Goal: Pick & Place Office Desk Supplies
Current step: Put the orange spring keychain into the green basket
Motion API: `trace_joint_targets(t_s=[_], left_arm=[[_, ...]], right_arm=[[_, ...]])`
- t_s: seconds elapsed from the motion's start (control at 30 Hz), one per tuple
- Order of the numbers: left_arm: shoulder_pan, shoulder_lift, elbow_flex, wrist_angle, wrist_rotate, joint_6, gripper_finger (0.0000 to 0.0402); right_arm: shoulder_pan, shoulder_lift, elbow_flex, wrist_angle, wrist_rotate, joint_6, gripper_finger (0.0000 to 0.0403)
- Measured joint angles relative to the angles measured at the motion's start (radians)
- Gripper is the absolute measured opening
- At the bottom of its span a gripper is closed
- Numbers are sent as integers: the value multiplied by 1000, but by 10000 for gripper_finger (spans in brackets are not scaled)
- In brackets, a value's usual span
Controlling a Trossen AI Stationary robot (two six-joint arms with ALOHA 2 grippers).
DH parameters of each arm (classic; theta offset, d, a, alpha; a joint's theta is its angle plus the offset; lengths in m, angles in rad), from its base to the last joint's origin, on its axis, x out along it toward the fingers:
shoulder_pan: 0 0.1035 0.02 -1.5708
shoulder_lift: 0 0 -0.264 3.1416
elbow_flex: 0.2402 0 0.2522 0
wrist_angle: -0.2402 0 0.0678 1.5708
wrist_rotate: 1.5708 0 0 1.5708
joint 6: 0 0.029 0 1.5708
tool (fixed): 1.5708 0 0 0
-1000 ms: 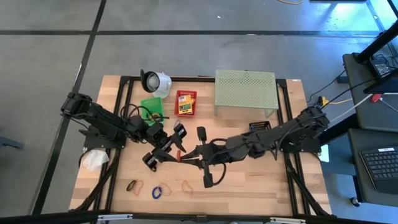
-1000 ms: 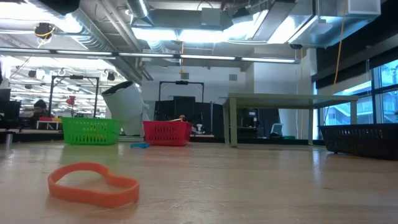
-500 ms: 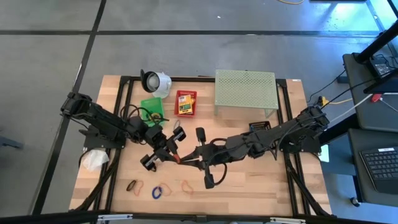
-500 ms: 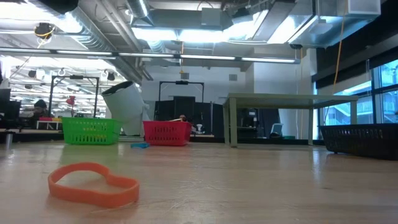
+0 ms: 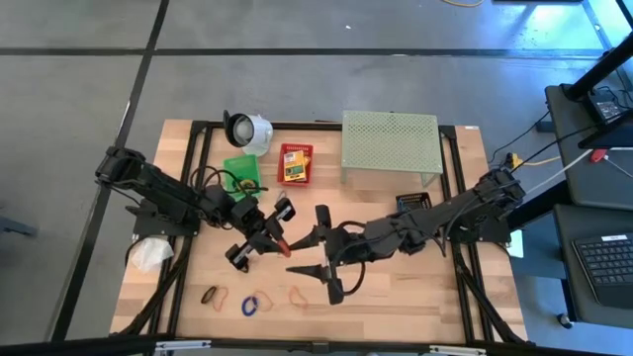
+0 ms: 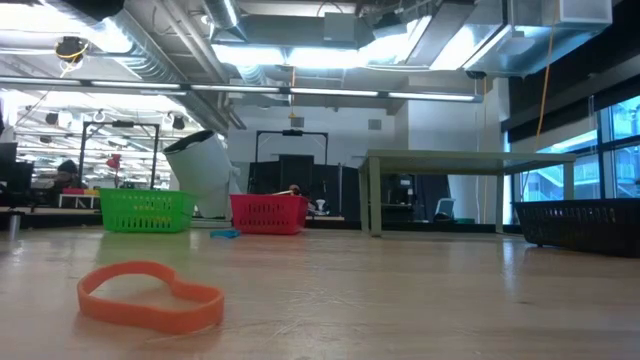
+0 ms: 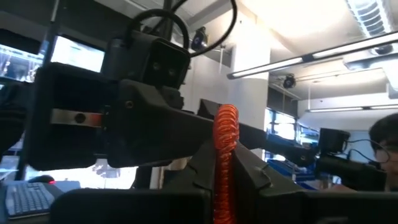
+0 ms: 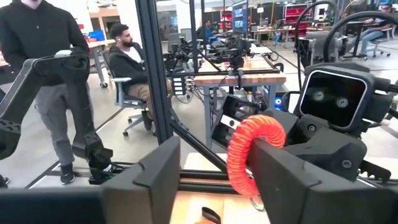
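A red coiled loop (image 5: 283, 246) hangs in the air over the table's middle, with my left gripper (image 5: 278, 240) shut on it. My right gripper (image 5: 297, 256) faces it from the table's right and is open. One of its fingertips is at the loop (image 8: 251, 151), the other finger well away from it. On the table near the front edge lie a black band (image 5: 213, 295), a blue band (image 5: 252, 304) and an orange band (image 6: 150, 295). A crayon box lies in a red basket (image 5: 295, 163), beside a green basket (image 5: 240, 168). My left gripper pinches the red coiled loop (image 7: 225, 158) between its two fingers, coming from the table's left and slanting upward. The loop stands upright between the fingers, lifted clear of the table. Which part of the loop they are on, I cannot tell.
A pale green perforated shelf (image 5: 390, 144) stands at the far right and a white round object (image 5: 247, 129) at the far left. A black tray (image 5: 413, 201) lies under my right arm. White crumpled material (image 5: 148, 254) sits at the left edge. People stand beyond the table.
My left gripper has shut on the red coiled loop that my right gripper was holding up. My right gripper has then opened and let go of it. Both arms have kept their place, and the loop stays lifted clear of the table.
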Motion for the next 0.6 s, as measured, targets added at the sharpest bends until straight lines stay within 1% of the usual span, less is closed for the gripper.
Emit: trace_joint_targets(t_s=[0.07, 0.13, 0.2, 0.27, 0.33, 0.4, 0.5, 0.6], left_arm=[[0, -1, 0, -9, -15, -1, 14], [-1, -9, 0, -30, -58, -2, 14], [0, -25, 2, -94, -137, 1, 14], [5, -39, 0, -205, -230, 8, 14], [4, -71, -1, -281, -313, 30, 14], [1, -119, 2, -356, -369, 50, 14], [3, -161, 1, -426, -390, 84, 14], [-5, -204, 1, -427, -387, 95, 14]], right_arm=[[2, 0, 0, -1, 28, -1, 206], [10, -2, 0, -1, 81, -8, 212], [16, -6, 0, -2, 147, -23, 212], [15, -3, -2, -18, 212, -34, 209], [15, -3, -3, -32, 278, -42, 206], [19, -10, -2, -42, 308, -34, 206], [19, -13, -2, -77, 315, 4, 206], [10, -14, -2, -67, 315, 16, 206]])
